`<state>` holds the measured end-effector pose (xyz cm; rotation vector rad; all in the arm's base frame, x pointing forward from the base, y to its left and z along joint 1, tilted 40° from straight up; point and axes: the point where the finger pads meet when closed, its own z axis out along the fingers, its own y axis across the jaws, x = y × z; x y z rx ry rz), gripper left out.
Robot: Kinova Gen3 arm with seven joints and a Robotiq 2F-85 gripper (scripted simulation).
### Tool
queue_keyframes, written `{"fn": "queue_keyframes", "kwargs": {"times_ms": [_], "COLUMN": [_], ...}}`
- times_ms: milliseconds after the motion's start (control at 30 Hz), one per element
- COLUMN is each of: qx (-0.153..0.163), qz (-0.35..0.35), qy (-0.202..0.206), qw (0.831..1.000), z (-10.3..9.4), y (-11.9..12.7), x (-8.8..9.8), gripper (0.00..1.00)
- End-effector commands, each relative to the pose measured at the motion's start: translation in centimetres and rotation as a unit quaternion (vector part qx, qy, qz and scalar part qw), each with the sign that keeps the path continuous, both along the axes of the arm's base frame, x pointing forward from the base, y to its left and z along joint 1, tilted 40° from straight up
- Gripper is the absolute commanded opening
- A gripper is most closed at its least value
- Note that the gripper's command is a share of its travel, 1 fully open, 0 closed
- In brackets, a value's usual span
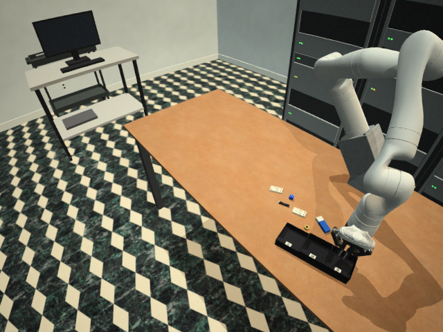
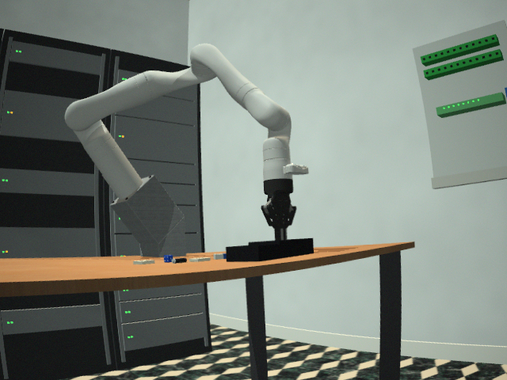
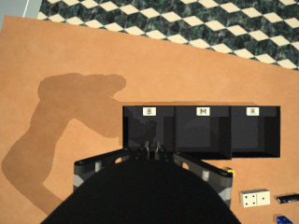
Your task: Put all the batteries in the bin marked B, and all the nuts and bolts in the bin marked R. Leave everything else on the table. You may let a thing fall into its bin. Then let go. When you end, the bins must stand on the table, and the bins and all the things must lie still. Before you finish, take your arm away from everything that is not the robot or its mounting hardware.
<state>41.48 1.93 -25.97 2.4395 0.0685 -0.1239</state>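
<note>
My smooth orange bench carries the boxy black tray of bins. My jaws hang over bin B, pressed nearly together, pinching nothing. The slim dark battery and the brassy nut lie outside the bins.

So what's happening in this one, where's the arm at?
The arm holds its gripper low over the bin marked B, with the fingers nearly closed and nothing visible between them. A black battery and a nut lie on the table outside the bins, among two dominoes, a blue die and an eraser. The bin interiors are too dark to check.
</note>
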Motion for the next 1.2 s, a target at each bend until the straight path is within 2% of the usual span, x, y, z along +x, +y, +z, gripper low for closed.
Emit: {"fn": "queue_keyframes", "kwargs": {"times_ms": [0,267,533,700,967,1033,1167], "qx": [0.002,0.002,0.002,0.002,0.002,0.002,0.002], "qz": [0.002,0.002,0.002,0.002,0.002,0.002,0.002], "qy": [-0.002,-0.002,-0.002,-0.002,-0.002,-0.002,-0.002], "qw": [1.0,1.0,1.0,1.0,1.0,1.0,1.0], "z": [0.3,1.1,2.9,2.9,8.0,8.0,10.6], "y": [0.5,1.2,2.7,2.7,6.9,6.9,9.1], "x": [0.2,0.2,0.4,0.4,0.8,0.8,1.1], "gripper": [0.09,0.09,0.09,0.09,0.09,0.09,0.09]}}
